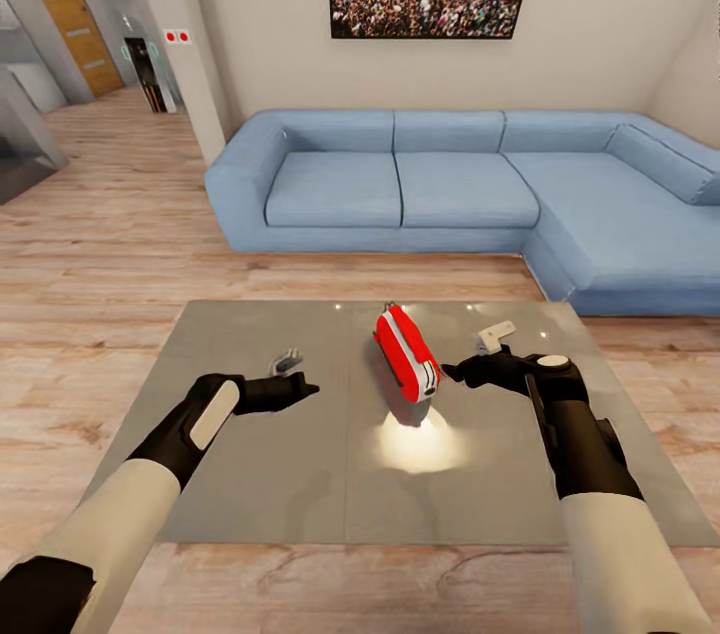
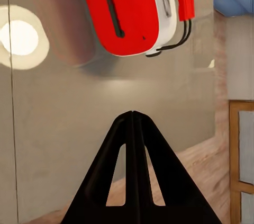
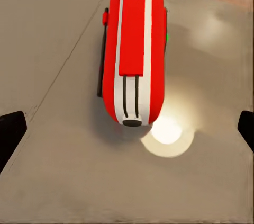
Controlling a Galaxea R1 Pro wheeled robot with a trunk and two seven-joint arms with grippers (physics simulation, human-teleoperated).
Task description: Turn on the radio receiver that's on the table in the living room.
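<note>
Radio (image 1: 407,353) seen lying on table (image 1: 250,474); left gripper (image 2: 133,115) pressed closed beside it, right gripper (image 1: 452,373) spread wide, both empty

bare table (image 1: 250,474) around radio receiver (image 1: 407,354), open approach from both sides

Left gripper (image 2: 132,115) fingers pressed together; right gripper (image 3: 127,128) fingers spread wide.
</note>
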